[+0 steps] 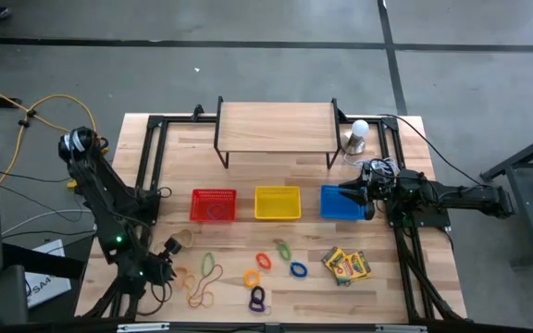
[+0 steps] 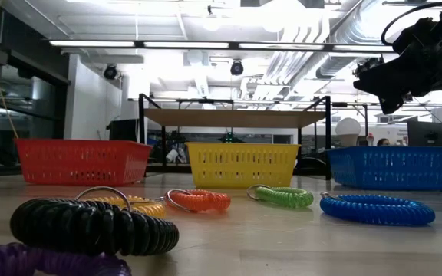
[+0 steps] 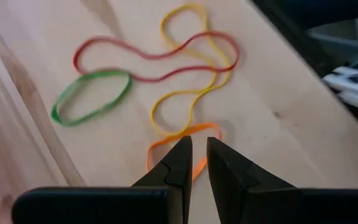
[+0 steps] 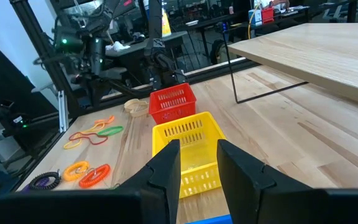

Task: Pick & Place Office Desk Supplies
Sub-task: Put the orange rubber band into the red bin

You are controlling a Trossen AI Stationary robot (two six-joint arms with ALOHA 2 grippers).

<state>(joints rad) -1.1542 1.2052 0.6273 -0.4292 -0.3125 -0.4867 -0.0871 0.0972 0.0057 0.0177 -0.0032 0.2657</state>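
The fingers [image 3: 180, 163] of the left gripper [image 3: 194, 158] are seen with a narrow gap between them, and nothing is clamped in it. They are held low over the orange band [image 3: 197, 131], whose loop passes just under the tips — whether it is touched cannot be told. Beyond it a yellow band [image 3: 191, 99] lies, crossed by a red band [image 3: 154, 53], and a green band [image 3: 92, 96] is placed beside them, touching the red one. In the high view this gripper [image 1: 162, 270] is found at the front left of the table [image 1: 415, 287], next to the bands [image 1: 202, 282].

The fingers [image 4: 166, 168] of the right gripper [image 4: 196, 165] are also kept slightly apart, and nothing is held between them. The gripper [image 1: 352, 192] is held in the air above the blue basket [image 1: 333, 208]. Past its tips the yellow basket [image 4: 188, 140] is seen, and behind that the red basket [image 4: 173, 102].

The three baskets are set in one row in the middle of the table, in front of a wooden shelf [image 1: 276, 128]. In front of them the coiled rings are spread: orange [image 1: 264, 261], green [image 1: 285, 249], blue [image 1: 298, 269], purple [image 1: 257, 298] — all free on the wood. The crayon boxes [image 1: 346, 265] lie at the front right, well apart from both grippers. A bulb [image 1: 357, 134] stands near the shelf's right end.
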